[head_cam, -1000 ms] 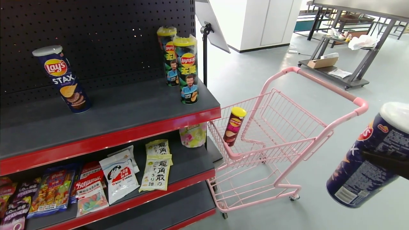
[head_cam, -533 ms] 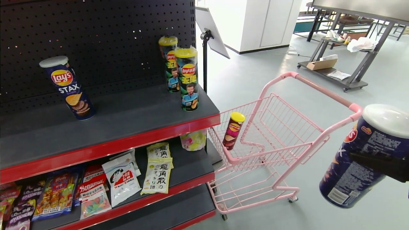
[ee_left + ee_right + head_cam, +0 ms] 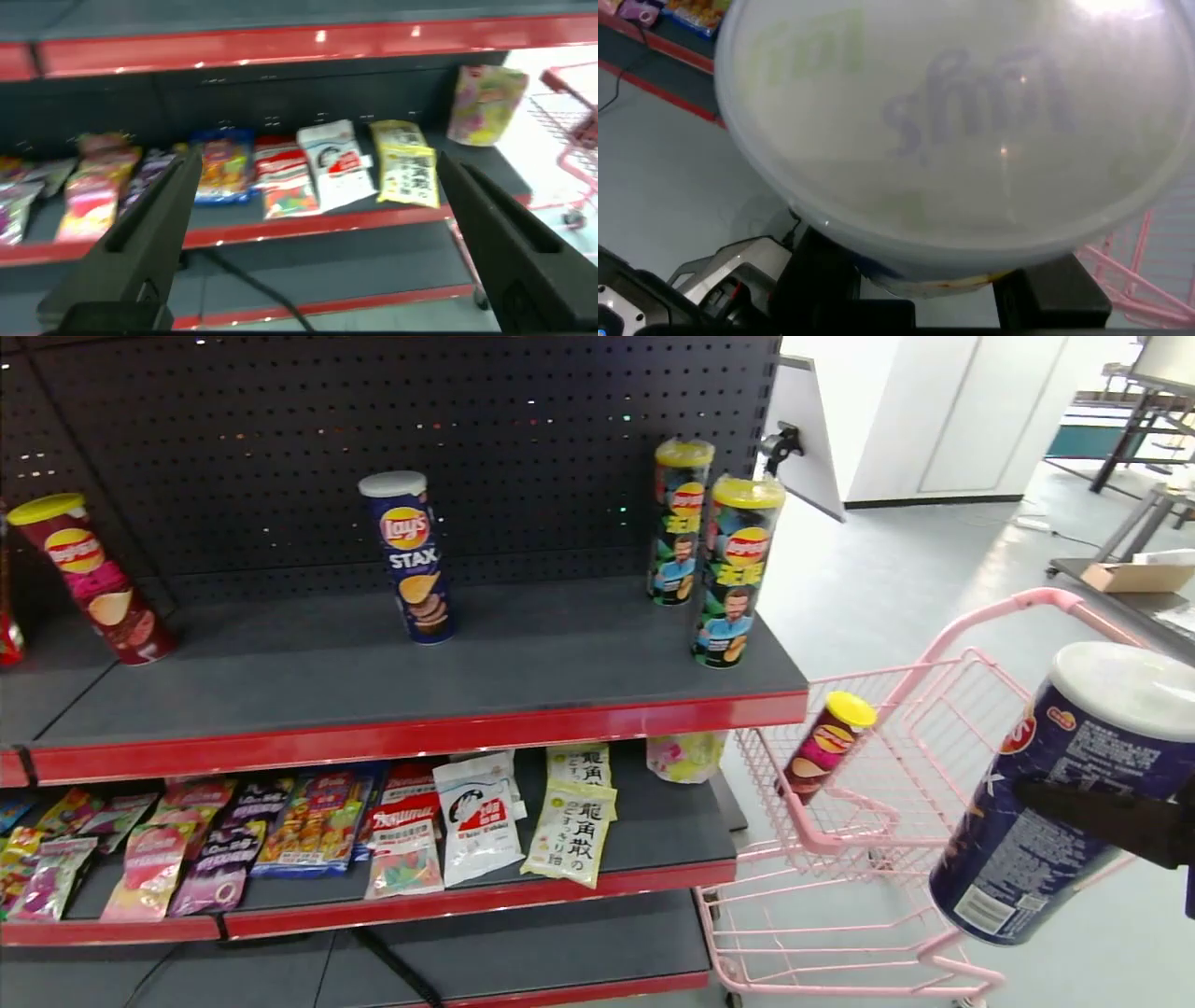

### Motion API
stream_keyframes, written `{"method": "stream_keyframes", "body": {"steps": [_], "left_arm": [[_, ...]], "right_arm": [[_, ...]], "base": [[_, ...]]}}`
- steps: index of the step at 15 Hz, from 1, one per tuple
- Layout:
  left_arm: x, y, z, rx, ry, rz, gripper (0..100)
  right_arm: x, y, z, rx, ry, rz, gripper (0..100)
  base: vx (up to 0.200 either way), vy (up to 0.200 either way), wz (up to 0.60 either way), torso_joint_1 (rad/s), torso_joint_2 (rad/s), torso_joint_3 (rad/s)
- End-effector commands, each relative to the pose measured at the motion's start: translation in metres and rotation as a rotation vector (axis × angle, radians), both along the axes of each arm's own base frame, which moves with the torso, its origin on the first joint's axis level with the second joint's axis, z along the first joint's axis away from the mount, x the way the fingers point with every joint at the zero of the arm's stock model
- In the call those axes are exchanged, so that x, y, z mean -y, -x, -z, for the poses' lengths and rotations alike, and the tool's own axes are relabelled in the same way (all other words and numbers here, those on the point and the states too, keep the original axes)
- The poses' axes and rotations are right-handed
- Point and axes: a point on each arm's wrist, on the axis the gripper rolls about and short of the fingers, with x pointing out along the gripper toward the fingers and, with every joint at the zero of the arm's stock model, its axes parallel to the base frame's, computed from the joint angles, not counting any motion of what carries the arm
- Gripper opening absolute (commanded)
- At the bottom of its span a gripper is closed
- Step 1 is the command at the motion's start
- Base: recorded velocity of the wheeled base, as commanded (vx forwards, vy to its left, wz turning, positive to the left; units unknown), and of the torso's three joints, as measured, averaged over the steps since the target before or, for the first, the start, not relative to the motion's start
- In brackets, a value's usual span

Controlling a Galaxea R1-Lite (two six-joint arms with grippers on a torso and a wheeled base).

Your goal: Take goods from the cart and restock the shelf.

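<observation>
My right gripper point(image 3: 1074, 803) is shut on a dark blue chip can point(image 3: 1036, 821) with a white lid, held tilted in the air to the right of the pink cart point(image 3: 943, 639). In the right wrist view the lid point(image 3: 952, 121) is close up, above the fingers point(image 3: 822, 289). A maroon can with a yellow lid point(image 3: 826, 747) leans in the cart's front corner. On the top shelf point(image 3: 373, 691) stand a matching blue can point(image 3: 415, 560), two green-black cans point(image 3: 733, 574) and a maroon can point(image 3: 93, 583). My left gripper point(image 3: 318, 243) is open, facing the snack bags point(image 3: 327, 173).
Snack bags point(image 3: 467, 821) lie along the lower shelf. A white board on a stand point(image 3: 803, 439) juts out at the shelf's right end. A metal trolley with a cardboard box point(image 3: 1139, 574) stands far right. Open grey floor lies behind the cart.
The head camera has swung left, so more of the shelf and the maroon can at its left now show. The blue can stays shut in my right gripper.
</observation>
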Motion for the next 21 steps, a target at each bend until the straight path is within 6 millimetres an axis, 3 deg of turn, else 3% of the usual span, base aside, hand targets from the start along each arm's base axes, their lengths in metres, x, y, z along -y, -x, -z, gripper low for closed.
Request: {"method": "stream_keyframes", "body": {"steps": [1,3,8,17,21], "left_arm": [[0.000,0.000,0.000,-0.001,0.000,0.000,100],[0.000,0.000,0.000,-0.001,-0.008,0.000,100],[0.000,0.000,0.000,-0.001,-0.006,0.000,100],[0.000,0.000,0.000,-0.001,-0.006,0.000,100],[0.000,0.000,0.000,-0.001,-0.006,0.000,100]], "right_arm": [[0.000,0.000,0.002,-0.006,0.006,-0.001,0],[0.002,-0.003,0.007,-0.006,0.056,0.024,0],[-0.002,-0.015,0.015,0.093,0.002,0.006,0],[-0.006,-0.015,0.018,0.070,-0.044,-0.122,0],[-0.009,-0.006,0.023,0.054,-0.083,-0.248,0]], "base": [[0.000,0.000,0.00,0.000,0.00,0.000],[0.000,0.000,0.00,0.000,0.00,0.000],[0.000,0.200,0.00,-0.001,0.00,0.000],[0.000,0.200,0.00,0.000,0.00,0.003],[0.000,0.200,0.00,0.007,0.00,0.001]]}}
